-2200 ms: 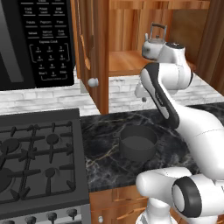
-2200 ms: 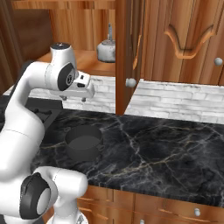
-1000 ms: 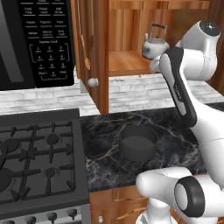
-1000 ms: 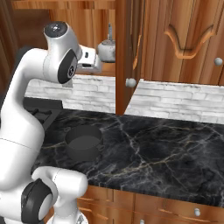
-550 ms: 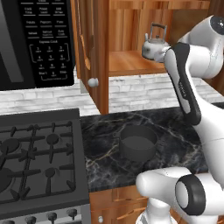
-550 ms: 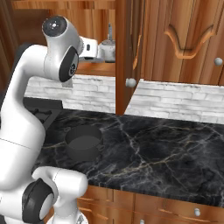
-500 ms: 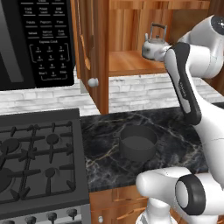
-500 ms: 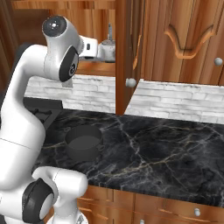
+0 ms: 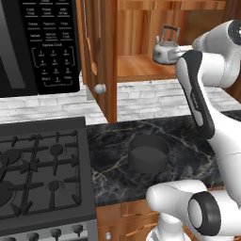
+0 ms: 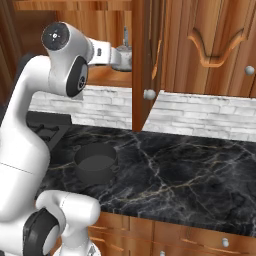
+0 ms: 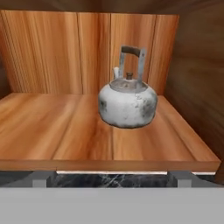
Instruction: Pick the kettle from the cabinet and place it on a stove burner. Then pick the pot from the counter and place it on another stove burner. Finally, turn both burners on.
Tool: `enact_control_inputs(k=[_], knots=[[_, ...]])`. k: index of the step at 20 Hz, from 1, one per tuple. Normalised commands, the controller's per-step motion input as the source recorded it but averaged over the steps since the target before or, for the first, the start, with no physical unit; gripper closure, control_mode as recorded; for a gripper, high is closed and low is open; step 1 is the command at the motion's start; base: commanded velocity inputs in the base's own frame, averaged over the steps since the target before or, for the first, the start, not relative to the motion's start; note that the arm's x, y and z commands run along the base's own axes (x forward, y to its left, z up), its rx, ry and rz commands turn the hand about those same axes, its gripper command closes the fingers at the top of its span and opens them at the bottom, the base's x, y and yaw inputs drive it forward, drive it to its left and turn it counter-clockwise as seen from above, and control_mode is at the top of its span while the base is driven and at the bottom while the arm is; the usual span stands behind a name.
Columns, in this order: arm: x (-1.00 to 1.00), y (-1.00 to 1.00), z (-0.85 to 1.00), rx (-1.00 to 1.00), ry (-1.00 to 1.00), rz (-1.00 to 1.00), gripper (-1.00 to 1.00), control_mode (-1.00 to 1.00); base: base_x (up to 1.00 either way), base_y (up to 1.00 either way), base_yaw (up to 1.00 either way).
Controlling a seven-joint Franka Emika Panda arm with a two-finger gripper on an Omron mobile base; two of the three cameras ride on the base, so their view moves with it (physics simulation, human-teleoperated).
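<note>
The cabinet [image 9: 103,56] stands open, its door [image 9: 96,52] swung out toward the near side with the round knob [image 9: 100,88] at its lower edge. On its wood shelf [image 11: 87,131] sits the kettle [image 11: 127,100], upright, alone, toward the right half of the shelf and a little back from the front edge; its handle stands straight up and the spout shows only as a pale stub behind the lid. In the left base view the kettle [image 9: 165,49] sits near the middle of the shelf, just beside the arm's wrist. In the right base view the kettle [image 10: 123,56] is mostly hidden behind the claw.

The pot [image 9: 148,153] rests on the black table [image 9: 117,160], below the cabinet and right of the stove [image 9: 40,169]. It holds nothing. In the right base view the pot [image 10: 95,162] sits near the arm's lower link.

The claw [image 10: 116,54] is up at shelf height, pointed into the cabinet at the kettle. Its jaws stand fully apart and hold nothing; in the hand view a stretch of bare shelf lies between the camera and the kettle, so no contact shows. The fingers themselves are hard to make out, hidden by the wrist in the left base view and crowded against the door in the right.

The burners [image 9: 56,149] are bare. The microwave [image 9: 37,44] is cut off at the top left.
</note>
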Motion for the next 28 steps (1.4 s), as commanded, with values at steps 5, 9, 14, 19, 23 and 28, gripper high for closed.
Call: enact_control_inputs(k=[5, 9, 14, 19, 23, 28], knots=[[0.1, -0.07, 0.09, 0.01, -0.12, -0.04, -1.0, -1.0, 0.0, 0.0, 0.0], [0.22, -0.13, 0.12, 0.01, -0.08, -0.03, -1.0, -1.0, 0.0, 0.0, 0.0], [0.13, -0.15, 0.15, 0.01, -0.1, -0.02, -1.0, -1.0, 0.0, 0.0, 0.0], [0.13, -0.03, 0.01, 0.0, -0.02, -0.01, -1.0, -1.0, 0.0, 0.0, 0.0], [0.26, -0.05, 0.0, 0.01, 0.0, 0.0, -1.0, -1.0, 0.0, 0.0, 0.0], [0.22, -0.06, 0.0, 0.03, -0.03, 0.0, -1.0, -1.0, 0.0, 0.0, 0.0]])
